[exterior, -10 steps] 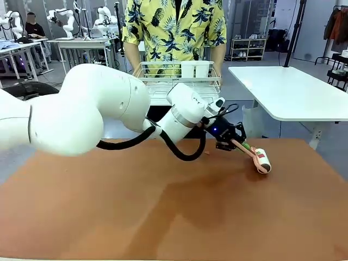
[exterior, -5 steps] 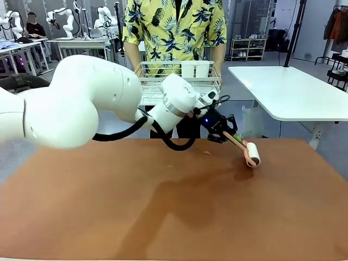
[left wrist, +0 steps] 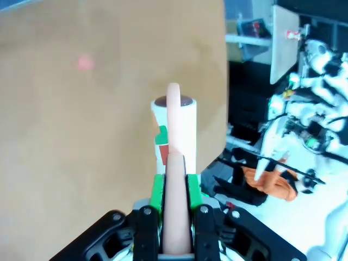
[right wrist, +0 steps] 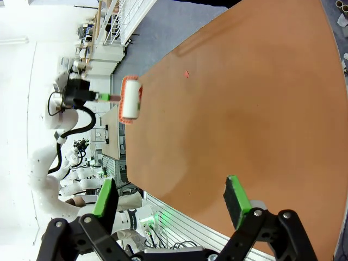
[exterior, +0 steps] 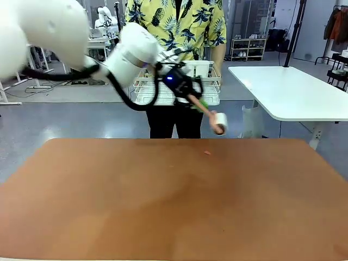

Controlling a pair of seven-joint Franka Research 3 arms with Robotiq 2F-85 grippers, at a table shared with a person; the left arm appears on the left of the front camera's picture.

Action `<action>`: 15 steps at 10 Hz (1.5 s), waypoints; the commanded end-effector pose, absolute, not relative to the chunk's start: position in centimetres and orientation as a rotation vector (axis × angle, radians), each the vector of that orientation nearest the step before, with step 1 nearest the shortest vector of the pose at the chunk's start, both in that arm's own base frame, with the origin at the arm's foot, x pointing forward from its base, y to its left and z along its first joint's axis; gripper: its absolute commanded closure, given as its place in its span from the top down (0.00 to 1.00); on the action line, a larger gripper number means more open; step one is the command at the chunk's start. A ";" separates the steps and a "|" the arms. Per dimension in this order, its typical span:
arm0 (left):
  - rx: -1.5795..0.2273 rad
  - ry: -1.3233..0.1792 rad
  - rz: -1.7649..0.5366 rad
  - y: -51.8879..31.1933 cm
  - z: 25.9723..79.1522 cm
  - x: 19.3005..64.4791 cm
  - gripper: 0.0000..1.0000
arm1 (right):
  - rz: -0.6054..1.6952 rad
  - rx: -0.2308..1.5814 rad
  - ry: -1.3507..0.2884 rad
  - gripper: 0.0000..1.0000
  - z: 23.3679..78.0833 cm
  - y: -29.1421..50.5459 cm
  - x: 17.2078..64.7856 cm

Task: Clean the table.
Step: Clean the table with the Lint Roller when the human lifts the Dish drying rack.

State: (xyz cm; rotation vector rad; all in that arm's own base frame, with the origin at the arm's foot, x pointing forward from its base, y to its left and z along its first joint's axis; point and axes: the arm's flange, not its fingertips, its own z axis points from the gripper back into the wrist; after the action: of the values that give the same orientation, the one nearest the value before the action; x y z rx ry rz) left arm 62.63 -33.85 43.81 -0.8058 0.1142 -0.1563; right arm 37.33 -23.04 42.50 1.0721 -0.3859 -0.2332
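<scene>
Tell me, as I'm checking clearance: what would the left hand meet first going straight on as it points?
Likely the table, near its edge; the lint roller in the left hand would touch first, though depth is unclear.

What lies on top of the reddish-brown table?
A small pink scrap lies on the table near its far edge. The left gripper holds the lint roller off it, covering nothing.

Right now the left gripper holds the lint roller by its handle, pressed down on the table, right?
Not quite. The left gripper does hold the lint roller by its handle, but the front view shows the roller up in the air, not touching the table.
</scene>
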 end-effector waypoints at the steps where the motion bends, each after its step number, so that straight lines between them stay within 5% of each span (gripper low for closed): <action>1: -0.721 0.132 -0.162 -26.5 43.7 55.9 0.21 | -0.216 1.074 -0.386 1.00 42.7 -23.1 37.1; 6: -0.709 0.025 0.036 -11.9 42.4 54.3 0.21 | -0.216 1.074 -0.386 1.00 42.7 -23.1 37.1; 15: -0.673 0.054 0.042 -10.6 42.2 54.6 0.21 | -0.216 1.074 -0.386 1.00 42.7 -23.1 37.1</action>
State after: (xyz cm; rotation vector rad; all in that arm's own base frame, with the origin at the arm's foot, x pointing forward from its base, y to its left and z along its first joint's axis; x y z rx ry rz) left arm 55.12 -10.72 41.77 -0.6701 0.0516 0.0454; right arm 37.32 -23.04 42.50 1.0724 -0.3856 -0.2330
